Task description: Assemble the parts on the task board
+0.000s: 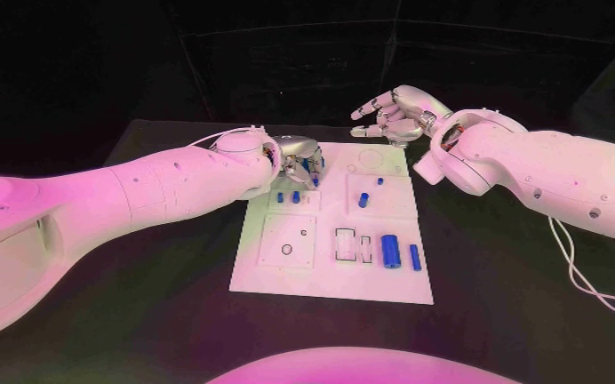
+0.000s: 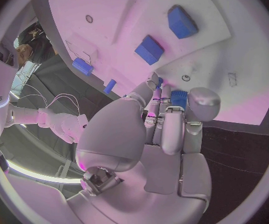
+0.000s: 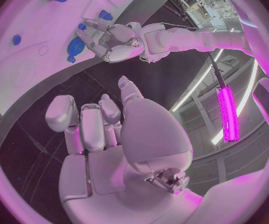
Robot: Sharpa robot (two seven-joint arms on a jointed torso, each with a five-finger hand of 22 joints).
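white task board (image 1: 292,279) with small blue parts (image 1: 389,248) across it

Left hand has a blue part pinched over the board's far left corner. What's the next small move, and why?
Probably lower the left hand slowly toward the task board and seat its blue part. The left wrist view shows the part pinched at the fingertips just above the white surface, not yet set down. The right hand hovers past the board's far edge, holding nothing, so it is out of the way.
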